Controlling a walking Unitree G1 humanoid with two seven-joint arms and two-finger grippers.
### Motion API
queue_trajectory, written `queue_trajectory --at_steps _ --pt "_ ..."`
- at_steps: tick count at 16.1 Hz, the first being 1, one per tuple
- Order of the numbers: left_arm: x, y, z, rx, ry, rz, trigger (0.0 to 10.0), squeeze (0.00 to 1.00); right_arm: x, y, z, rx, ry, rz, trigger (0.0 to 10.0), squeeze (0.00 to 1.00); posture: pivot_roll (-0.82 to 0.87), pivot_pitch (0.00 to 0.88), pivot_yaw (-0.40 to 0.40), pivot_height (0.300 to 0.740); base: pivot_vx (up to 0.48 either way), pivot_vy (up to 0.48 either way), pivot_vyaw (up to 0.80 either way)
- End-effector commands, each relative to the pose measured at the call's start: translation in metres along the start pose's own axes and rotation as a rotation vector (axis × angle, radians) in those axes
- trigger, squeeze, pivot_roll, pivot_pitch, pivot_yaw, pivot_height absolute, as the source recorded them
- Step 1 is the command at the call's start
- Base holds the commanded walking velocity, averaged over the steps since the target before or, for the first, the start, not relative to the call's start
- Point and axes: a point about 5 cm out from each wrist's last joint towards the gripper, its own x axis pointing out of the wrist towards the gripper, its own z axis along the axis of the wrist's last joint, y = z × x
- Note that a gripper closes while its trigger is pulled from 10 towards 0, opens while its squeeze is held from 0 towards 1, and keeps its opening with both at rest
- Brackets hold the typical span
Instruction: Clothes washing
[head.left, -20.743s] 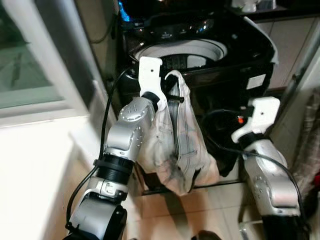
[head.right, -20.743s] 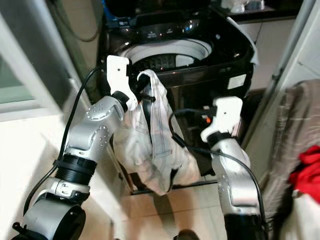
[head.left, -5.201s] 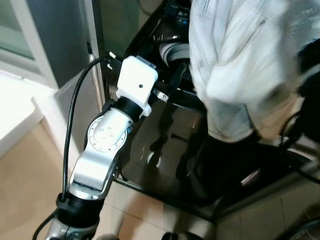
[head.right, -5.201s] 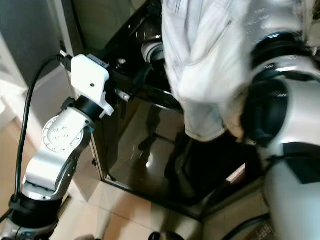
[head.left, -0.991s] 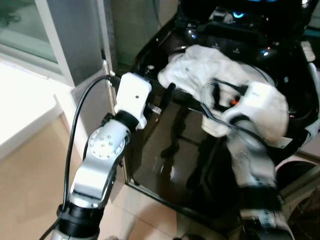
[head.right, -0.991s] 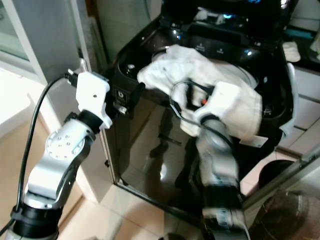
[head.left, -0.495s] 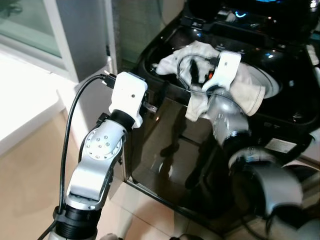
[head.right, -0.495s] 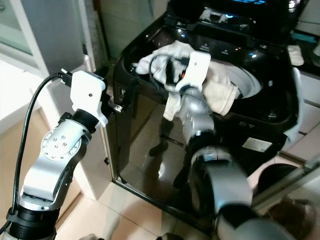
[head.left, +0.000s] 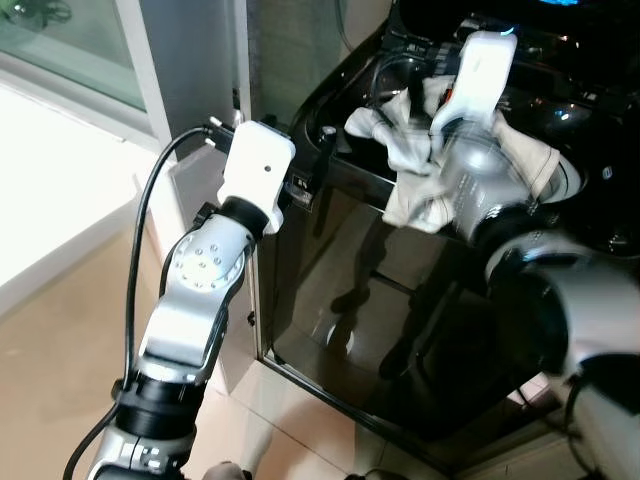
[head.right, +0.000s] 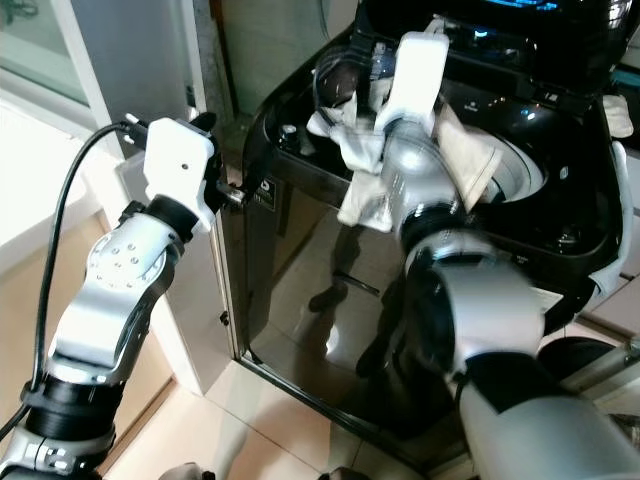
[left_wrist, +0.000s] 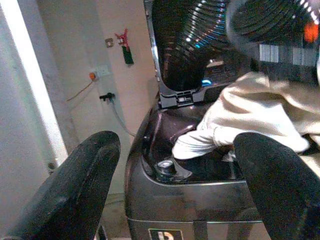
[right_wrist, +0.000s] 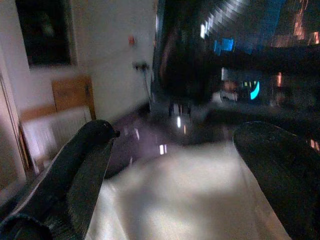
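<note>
The black top-loading washing machine (head.left: 400, 330) stands with its lid up, and a pale, cream-coloured garment (head.right: 365, 195) lies bunched across its open top. Part of the cloth is spread over the white drum rim (head.right: 520, 165), and a crumpled end hangs over the machine's front edge, down onto the glossy front panel.

The right arm reaches out over the machine's opening, directly above the garment, and is a little blurred. In the right wrist view the right gripper (right_wrist: 175, 165) has its 2 black fingers (right_wrist: 82, 170) spread wide apart, with the pale cloth lying between and below them, nothing pinched. Beyond them the lit blue display of the control panel (right_wrist: 250, 90) at the back of the machine glows.

The left arm is bent up at the machine's front left corner. The left gripper (left_wrist: 175, 185) points at that corner, beside it, and its 2 fingers (left_wrist: 75, 190) are also held well apart, empty. Through them I can see the machine's dark rounded corner, a fold of the garment resting on the rim, and the raised lid (left_wrist: 200, 40) behind.

On the left side of the machine stands a grey door frame (head.left: 190, 90) with glass, and the beige tiled floor (head.left: 60, 340) runs below it.
</note>
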Motion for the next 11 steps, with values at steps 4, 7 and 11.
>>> queue_trajectory --at_steps 4,7,11 --pt "0.005 -0.003 0.003 -0.008 -0.023 -0.026 10.0 0.0 0.006 0.01 0.047 0.128 -0.217 0.066 10.0 0.0 -0.01 0.0 -0.043 0.74 0.0 0.0 0.0" --pt "0.003 -0.006 -0.001 -0.02 -0.01 -0.034 10.0 0.0 -0.012 0.008 0.029 0.207 -0.267 0.125 10.0 0.0 -0.04 0.0 -0.036 0.74 0.0 0.0 0.0" --pt "0.002 -0.008 -0.008 -0.069 0.015 -0.02 10.0 0.0 -0.066 -0.009 0.013 0.165 -0.346 0.107 10.0 0.0 -0.09 0.0 -0.023 0.74 0.0 0.0 0.0"
